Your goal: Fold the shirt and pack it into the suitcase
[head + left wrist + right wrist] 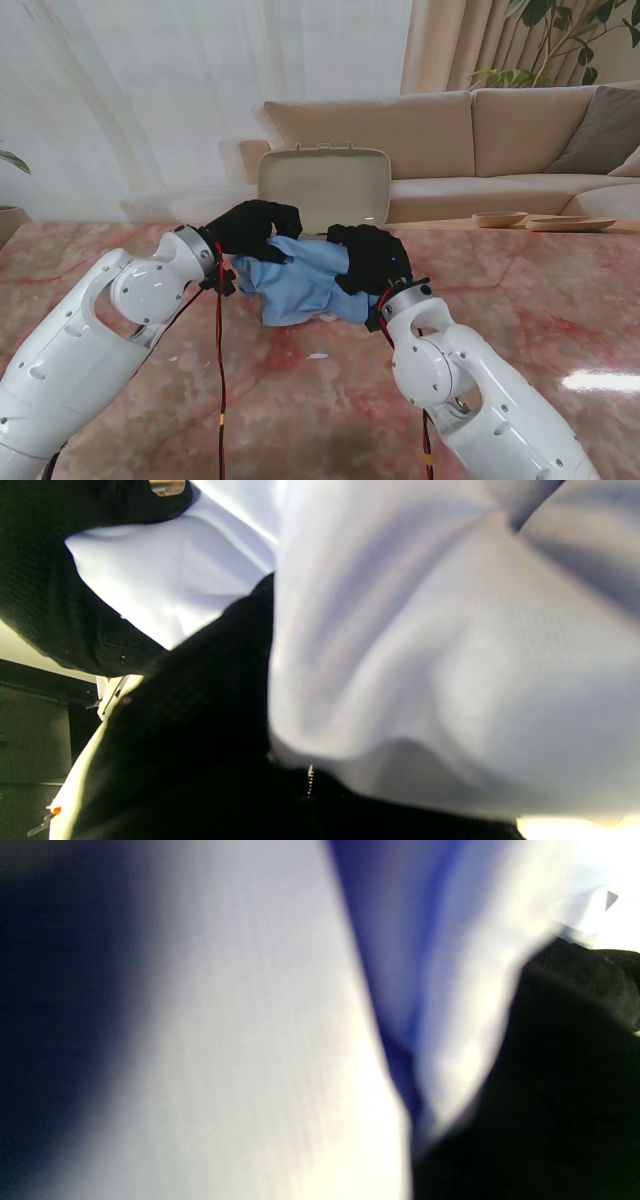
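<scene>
Fingers of our left hand and right hand clamp the bunched shirt between them, just nearer to us than the open suitcase, apparently to carry it in.

The shirt at mid-frame was plain light blue. Both hands, left and right, wore black gloves. The arms were glossy white, with red cables. The table was pink-red marble with pale veins. The suitcase behind was cream, the sofa upper right beige.
</scene>
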Controlling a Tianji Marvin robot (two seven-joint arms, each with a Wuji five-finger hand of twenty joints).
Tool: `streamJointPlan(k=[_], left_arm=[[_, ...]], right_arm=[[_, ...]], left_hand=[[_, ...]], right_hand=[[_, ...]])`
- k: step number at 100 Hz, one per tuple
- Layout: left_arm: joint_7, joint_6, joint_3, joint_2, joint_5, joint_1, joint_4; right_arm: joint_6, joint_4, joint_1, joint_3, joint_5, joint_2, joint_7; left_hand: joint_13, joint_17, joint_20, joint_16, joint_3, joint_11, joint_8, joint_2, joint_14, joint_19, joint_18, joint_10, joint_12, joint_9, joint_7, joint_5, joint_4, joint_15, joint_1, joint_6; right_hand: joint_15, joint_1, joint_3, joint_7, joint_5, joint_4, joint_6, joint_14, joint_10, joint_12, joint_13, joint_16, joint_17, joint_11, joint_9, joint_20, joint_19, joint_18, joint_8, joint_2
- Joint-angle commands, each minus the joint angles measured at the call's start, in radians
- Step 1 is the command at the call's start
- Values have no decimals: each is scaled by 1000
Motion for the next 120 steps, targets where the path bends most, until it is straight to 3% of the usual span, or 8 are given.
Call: streamJointPlan(k=[1,50,120], left_arm=[[-3,7,0,-3,-6,-19,31],[84,-15,77,-55,-192,-112,221],[158,-60,206,-134,-352,-249,492]], right_arm=[[10,12,20,-2,10,-7,16],[49,116,126,-47,134,-23,46],[77,282,237,-122,265,-53,38]], left_hand=[[49,22,31,16,138,36,3,11,-24,57,-2,-1,27,27,43,14,87,58,71,-38],[42,16,35,15,128,33,12,21,-27,52,-7,-4,30,21,46,1,88,58,74,-42],[20,-8,41,16,87,23,16,46,-22,37,-4,-5,16,3,41,-26,73,46,86,-32]], right_hand=[[17,115,133,59,32,62,-87,-71,27,26,52,5,52,49,8,65,171,-106,35,0],[17,113,136,56,28,63,-90,-67,26,26,52,1,50,53,4,67,164,-97,42,1],[6,114,124,55,22,57,-91,-55,23,24,51,-6,46,55,-8,60,143,-67,42,15]])
